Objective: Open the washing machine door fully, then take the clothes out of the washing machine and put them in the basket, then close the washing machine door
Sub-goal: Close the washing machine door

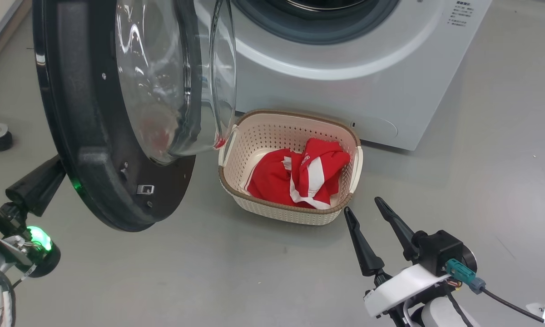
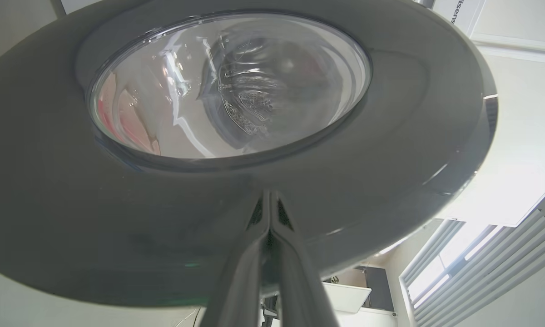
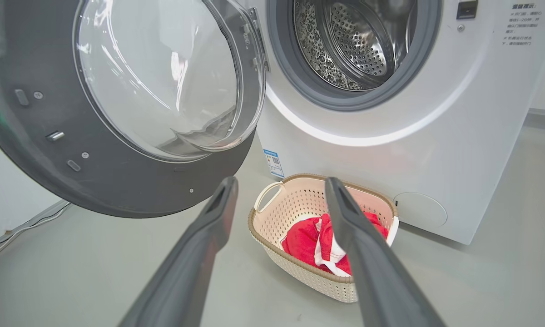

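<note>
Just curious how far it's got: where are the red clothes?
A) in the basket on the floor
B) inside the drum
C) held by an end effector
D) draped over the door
A: the red clothes lie bunched in the basket, and the visible part of the drum is bare steel.

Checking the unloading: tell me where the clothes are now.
In the head view's centre, the clothes lie in the basket on the floor before the washing machine, just right of the open washing machine door.

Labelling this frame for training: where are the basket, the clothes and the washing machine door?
basket [image 1: 272, 136], head view, perforated back wall.
clothes [image 1: 272, 179], head view, red fold.
washing machine door [image 1: 75, 118], head view, black rim.
</note>
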Tool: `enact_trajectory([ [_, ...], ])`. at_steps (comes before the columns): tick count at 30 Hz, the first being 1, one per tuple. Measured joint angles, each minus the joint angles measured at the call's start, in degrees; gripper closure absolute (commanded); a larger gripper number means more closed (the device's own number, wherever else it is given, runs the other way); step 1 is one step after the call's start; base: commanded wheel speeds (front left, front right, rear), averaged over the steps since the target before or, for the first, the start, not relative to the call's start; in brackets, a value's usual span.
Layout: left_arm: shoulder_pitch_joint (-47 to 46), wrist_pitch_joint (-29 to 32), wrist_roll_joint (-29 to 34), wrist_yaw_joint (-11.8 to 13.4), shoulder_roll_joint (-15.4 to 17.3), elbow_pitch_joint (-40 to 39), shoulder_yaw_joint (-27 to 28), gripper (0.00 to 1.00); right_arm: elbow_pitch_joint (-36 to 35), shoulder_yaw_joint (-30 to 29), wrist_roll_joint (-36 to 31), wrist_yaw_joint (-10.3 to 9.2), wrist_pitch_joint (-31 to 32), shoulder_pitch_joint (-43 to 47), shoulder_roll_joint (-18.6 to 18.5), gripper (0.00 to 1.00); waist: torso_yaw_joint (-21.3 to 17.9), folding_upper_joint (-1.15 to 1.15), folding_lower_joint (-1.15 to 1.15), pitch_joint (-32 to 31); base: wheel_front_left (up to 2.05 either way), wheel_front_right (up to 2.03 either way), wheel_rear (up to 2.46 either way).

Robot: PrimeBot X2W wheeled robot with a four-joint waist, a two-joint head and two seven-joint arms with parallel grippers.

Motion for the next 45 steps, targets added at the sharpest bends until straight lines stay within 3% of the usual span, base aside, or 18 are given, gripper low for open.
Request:
enact_trajectory([
  [14,0.6,2.0,-0.6,0.0,-1.1,-2.0,-3.3,1.00,0.3,-0.8,0.0,0.00,-0.4,-0.5,0.2,0.00,-4.1,0.00,0.00,-0.1,0.00,0.00,0.00],
  [33,2.5,1.8,-3.8,0.0,-7.7,-4.0,-7.1,1.00,0.9,-4.0,0.5,-0.83,-0.4,-0.6,0.2,0.00,-13.1,0.00,0.00,-0.7,0.00,0.00,0.00],
  [45,2.5,-1.4,-4.2,0.0,-9.7,-4.8,-7.7,1.00,0.3,-4.7,0.6,-0.88,-0.5,-0.7,0.4,0.00,-18.9,0.00,0.00,0.3,0.00,0.00,0.00],
])
